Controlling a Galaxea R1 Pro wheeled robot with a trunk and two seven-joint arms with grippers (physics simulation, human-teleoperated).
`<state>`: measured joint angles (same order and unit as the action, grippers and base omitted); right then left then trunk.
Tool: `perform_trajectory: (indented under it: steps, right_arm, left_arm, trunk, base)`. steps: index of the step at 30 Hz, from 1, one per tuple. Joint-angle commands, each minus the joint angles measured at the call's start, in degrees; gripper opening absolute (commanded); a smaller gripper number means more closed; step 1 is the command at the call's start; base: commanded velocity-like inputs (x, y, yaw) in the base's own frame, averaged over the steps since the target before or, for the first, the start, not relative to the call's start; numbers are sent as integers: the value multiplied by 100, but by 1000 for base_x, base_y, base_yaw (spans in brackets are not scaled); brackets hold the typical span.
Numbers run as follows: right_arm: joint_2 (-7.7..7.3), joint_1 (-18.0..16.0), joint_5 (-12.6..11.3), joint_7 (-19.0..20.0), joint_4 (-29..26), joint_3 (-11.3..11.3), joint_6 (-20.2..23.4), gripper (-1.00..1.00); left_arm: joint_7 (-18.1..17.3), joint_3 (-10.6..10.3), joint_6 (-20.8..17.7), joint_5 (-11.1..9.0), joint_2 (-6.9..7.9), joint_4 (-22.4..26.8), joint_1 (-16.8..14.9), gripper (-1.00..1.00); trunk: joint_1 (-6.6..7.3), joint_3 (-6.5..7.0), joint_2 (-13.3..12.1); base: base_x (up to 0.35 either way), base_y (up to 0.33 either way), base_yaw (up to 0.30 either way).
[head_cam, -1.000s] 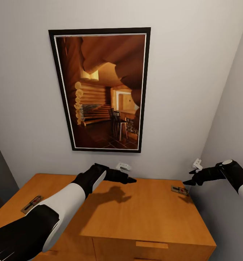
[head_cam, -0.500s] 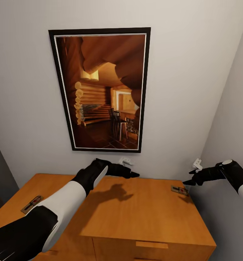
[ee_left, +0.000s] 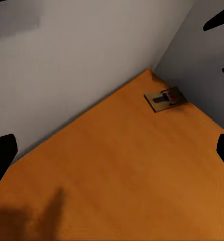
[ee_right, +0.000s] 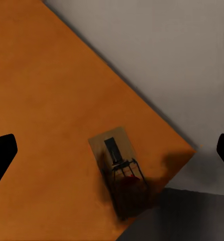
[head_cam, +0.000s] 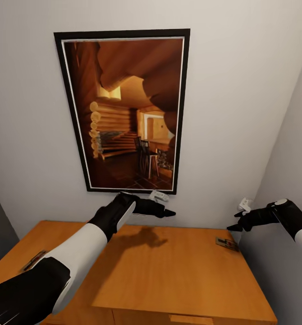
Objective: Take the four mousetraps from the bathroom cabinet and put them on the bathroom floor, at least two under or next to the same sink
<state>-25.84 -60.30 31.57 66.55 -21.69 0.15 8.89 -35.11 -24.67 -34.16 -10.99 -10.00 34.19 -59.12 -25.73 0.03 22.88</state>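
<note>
Currently poised above cabinet (head_cam: 178, 271) top: left gripper (head_cam: 167, 212) and right gripper (head_cam: 232, 227), fingers spread apart, nothing held. Mousetrap (head_cam: 226, 243) flat at far right corner, beneath right gripper; second mousetrap (head_cam: 33, 261) near left edge.

The head camera is moving closer, enlarging the black-framed log-cabin picture (head_cam: 124, 110) and pushing the orange-brown wooden cabinet (head_cam: 178, 275) lower. The black left gripper (head_cam: 165, 212) is lifting slightly toward the wall.
</note>
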Motion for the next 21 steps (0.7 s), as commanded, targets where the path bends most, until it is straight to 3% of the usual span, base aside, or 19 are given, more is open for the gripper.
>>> perform_trajectory:
  steps: [1, 7, 21]
  right_arm:
    - [2, 0, 18, 24, -10, 1, 60, 100]
    - [19, 0, 89, 24, -10, 2, 60, 100]
    - [34, 0, 112, 25, -3, 1, 60, 100]
  left_arm:
    - [13, -6, -61, -53, 0, 11, -3, 100]
    - [15, 0, -182, -52, 0, 44, -2, 100]
    - [22, 23, -221, -50, 0, 45, -2, 100]
  trunk:
    - [-5, -3, 4]
    - [-5, -3, 4]
    - [-5, -3, 4]
  base:
    - [255, 0, 0]
    - [132, 0, 0]
    - [16, 0, 0]
